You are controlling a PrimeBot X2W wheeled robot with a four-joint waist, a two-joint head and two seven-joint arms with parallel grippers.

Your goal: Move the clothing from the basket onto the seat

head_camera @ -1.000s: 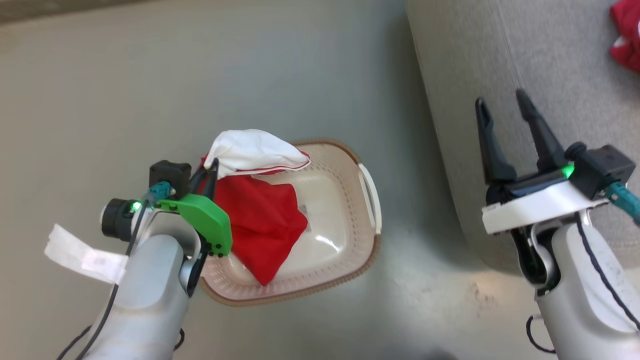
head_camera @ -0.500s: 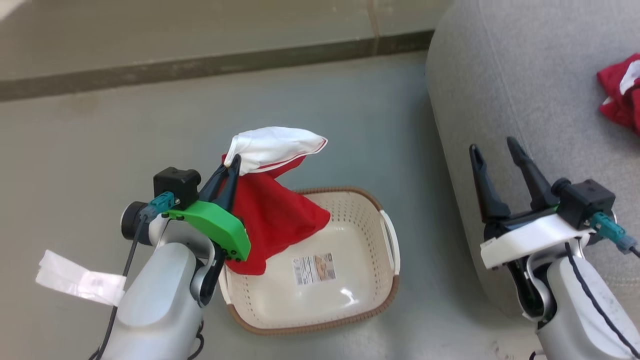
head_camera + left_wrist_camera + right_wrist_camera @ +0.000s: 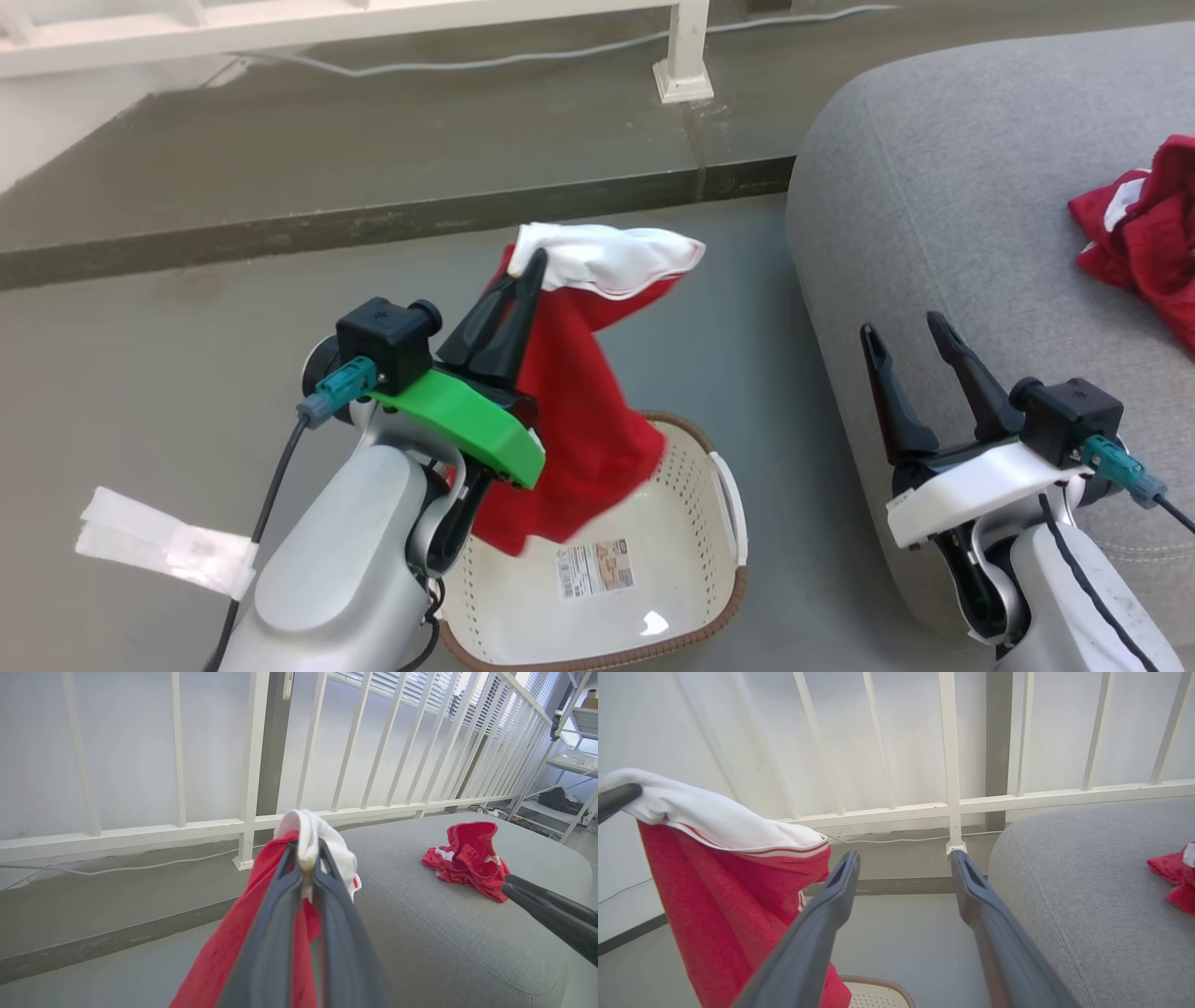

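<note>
Basket (image 3: 695, 541) nearest, low on the floor (image 3: 187, 373) between the two arms, bare inside but for the label sticker (image 3: 597, 567) on its bottom. Above it, left hand (image 3: 532, 266) clamped tight on the white band of a red garment (image 3: 579, 411), held high with the long red body hanging free; lowest fold dangling over the far-left part of the basket, whether clear of the rim hard to tell. Pinched at the top edge, likely so as to let the cloth unroll under its own weight rather than bunch. To the right, right hand (image 3: 903, 329) spread wide and holding nothing, poised beside the flank of the seat (image 3: 934, 187), well apart from the cloth: seemingly out of the way on purpose. Seat big, grey and rounded, its top higher than the basket, hence the tall lift. Farther along that top, second red-and-white garment (image 3: 1144, 243) crumpled in a heap, already in place. Judged stage: last piece in carry, swing rightward over the seat not yet made. Worth watching: trailing hem snagging on the basket rim or the seat's side. Farthest back, white railing (image 3: 373, 23) and a floor cable (image 3: 523, 61) beneath it
</note>
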